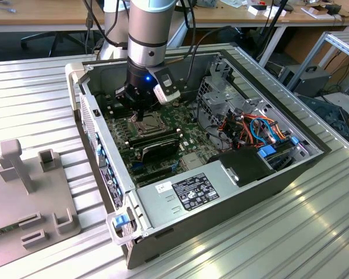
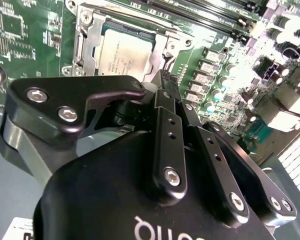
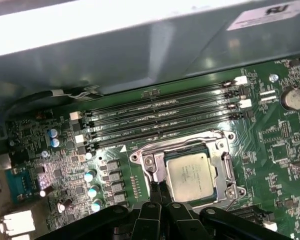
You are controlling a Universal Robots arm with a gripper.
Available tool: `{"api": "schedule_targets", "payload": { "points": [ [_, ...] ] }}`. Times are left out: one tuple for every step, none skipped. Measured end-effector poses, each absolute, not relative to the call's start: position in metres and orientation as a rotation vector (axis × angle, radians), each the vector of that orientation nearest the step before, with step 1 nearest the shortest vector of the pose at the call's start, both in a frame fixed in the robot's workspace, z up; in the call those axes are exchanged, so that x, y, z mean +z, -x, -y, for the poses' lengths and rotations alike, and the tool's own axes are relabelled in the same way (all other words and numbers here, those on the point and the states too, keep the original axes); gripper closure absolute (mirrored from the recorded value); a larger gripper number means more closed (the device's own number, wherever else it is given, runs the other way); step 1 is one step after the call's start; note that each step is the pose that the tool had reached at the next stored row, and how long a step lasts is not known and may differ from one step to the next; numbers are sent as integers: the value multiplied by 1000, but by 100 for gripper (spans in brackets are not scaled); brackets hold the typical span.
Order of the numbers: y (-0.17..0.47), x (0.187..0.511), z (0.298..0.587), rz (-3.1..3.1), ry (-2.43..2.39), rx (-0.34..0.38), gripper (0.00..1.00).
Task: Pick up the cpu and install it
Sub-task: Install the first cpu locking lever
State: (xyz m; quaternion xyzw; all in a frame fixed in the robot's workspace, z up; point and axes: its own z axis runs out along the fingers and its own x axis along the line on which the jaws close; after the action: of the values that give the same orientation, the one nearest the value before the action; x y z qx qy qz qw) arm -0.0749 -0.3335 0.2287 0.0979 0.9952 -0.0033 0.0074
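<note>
The gripper (image 3: 158,190) has its fingers pressed together with nothing between them. Its tip stands at the edge of the socket (image 3: 225,160). The cpu (image 3: 191,175) lies flat inside the socket, just beside the tip, its square edges in line with the socket frame. It seems already seated there.

Exterior view: high, set back, looking down into the open computer case (image 1: 221,216); arm (image 1: 148,35) at 11 o'clock.
First wrist view: close, facing down past the gripper (image 3: 159,189) onto the motherboard (image 3: 280,145).
Second wrist view: closer, over the gripper's body.
Shared: cpu (image 3: 190,175) (image 2: 125,57) in both wrist views.
</note>
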Motion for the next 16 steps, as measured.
{"api": "schedule_targets", "payload": {
  "points": [
    [75, 229, 334, -3114, -285, -10, 89],
    [75, 229, 334, -3116, -264, -10, 89],
    [75, 229, 334, -3117, -249, -10, 89],
    [75, 229, 334, -3117, -240, -10, 89],
    [75, 229, 334, -3117, -240, -10, 89],
    [75, 229, 334, -3118, -239, -10, 89],
    [75, 229, 334, -3118, -238, -10, 89],
    [75, 229, 334, -3118, -238, -10, 89],
    [75, 229, 334, -3118, -238, -10, 89],
    [75, 229, 334, -3118, -238, -10, 89],
    [75, 229, 334, -3118, -238, -10, 89],
    [75, 229, 334, -3118, -238, -10, 89],
    [75, 229, 334, -3118, -238, -10, 89],
    [75, 229, 334, -3118, -238, -10, 89],
    [75, 229, 334, -3118, -238, -10, 89],
    [75, 229, 334, -3118, -238, -10, 89]
  ]
}}
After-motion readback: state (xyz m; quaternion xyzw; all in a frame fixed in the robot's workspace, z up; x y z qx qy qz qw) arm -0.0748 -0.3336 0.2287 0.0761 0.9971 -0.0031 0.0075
